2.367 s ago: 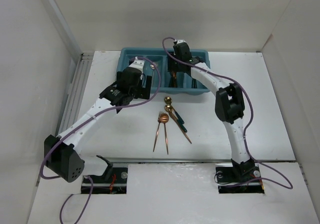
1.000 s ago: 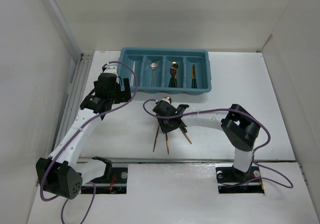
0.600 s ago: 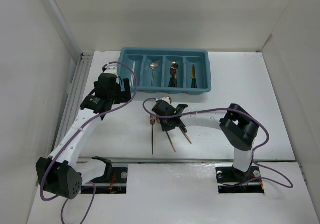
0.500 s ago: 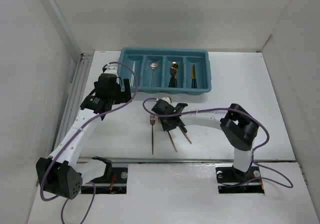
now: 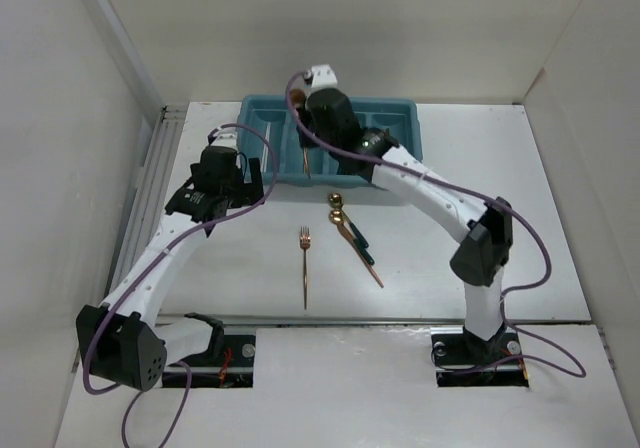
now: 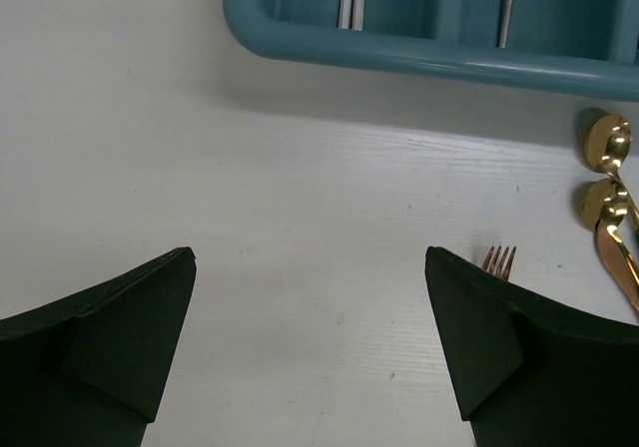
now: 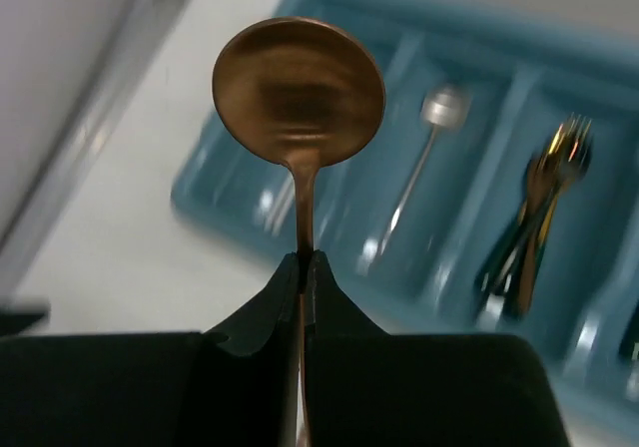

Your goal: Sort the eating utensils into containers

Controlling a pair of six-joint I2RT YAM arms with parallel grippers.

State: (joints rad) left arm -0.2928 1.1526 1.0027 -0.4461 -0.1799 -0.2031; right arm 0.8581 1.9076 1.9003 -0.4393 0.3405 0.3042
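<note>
My right gripper (image 5: 305,136) hangs over the left part of the teal tray (image 5: 262,108), shut on the thin stem of a copper spoon (image 7: 298,93). In the right wrist view the spoon's round bowl stands above the jaws, with the tray (image 7: 200,203) below. Its compartments hold a silver spoon (image 7: 431,108), gold forks (image 7: 551,193) and white chopsticks (image 7: 280,203). On the table lie a copper fork (image 5: 304,266) and two gold spoons (image 5: 337,208) with dark handles. My left gripper (image 5: 236,180) is open above bare table, left of the fork tines (image 6: 499,258), just in front of the tray (image 6: 419,58).
White walls close the table in on the left, back and right. A ridged metal rail (image 5: 150,183) runs along the left edge. The arm bases sit at the near edge.
My right gripper shut on a spoon on the table, lifted it and swung back over the tray. One fork stays where the pair lay. The left arm hardly moved.
</note>
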